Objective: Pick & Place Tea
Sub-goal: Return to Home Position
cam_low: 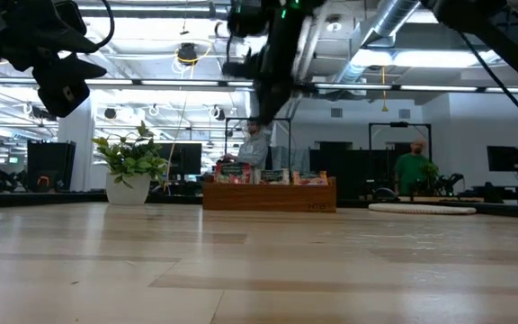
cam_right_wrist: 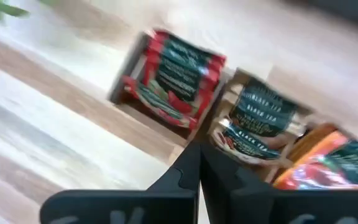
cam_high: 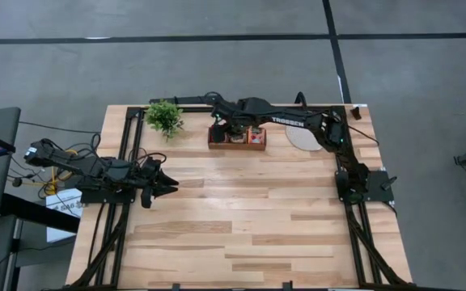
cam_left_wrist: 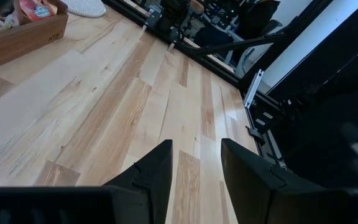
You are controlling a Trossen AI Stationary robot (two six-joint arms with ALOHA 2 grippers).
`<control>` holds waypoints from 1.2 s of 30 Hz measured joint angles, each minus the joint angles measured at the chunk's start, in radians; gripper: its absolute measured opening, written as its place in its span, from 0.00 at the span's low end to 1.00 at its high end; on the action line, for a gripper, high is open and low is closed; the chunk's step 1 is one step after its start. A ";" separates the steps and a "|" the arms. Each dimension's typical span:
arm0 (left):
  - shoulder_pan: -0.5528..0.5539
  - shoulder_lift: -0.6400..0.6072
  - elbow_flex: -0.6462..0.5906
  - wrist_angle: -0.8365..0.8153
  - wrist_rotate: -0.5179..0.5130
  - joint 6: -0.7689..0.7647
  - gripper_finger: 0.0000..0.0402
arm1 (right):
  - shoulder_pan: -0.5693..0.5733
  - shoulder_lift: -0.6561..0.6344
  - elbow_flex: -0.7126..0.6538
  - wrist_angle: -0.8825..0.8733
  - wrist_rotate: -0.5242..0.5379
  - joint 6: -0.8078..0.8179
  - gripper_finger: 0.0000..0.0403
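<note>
The tea is several small sachets with dark green labels, red ones and pale ones, standing in a low wooden box at the table's far middle. The box rests flat on the wood. My right gripper is shut and hangs above the box, pointing steeply down. The low view shows it well clear of the box top, with nothing seen between its fingers. My left gripper waits at the table's left edge, open and empty.
A small green potted plant stands left of the box. A round pale disc lies to the box's right, under my right arm. Black frame rails run along both table sides. Bare wood fills the middle and near part.
</note>
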 joint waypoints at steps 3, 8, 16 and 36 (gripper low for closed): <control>0.000 0.000 0.000 0.000 0.001 0.000 0.32 | 0.027 -0.001 0.104 -0.148 0.082 -0.054 0.00; 0.000 0.000 0.000 0.000 0.007 -0.004 0.32 | 0.121 -0.085 0.224 -0.362 0.299 -0.158 0.00; 0.000 0.000 0.000 -0.001 0.007 -0.060 0.32 | 0.294 -0.336 0.206 -0.489 0.567 -0.105 0.00; 0.000 0.000 0.000 0.190 0.021 -0.009 0.32 | 0.662 -1.078 -0.928 -0.047 0.639 0.334 0.00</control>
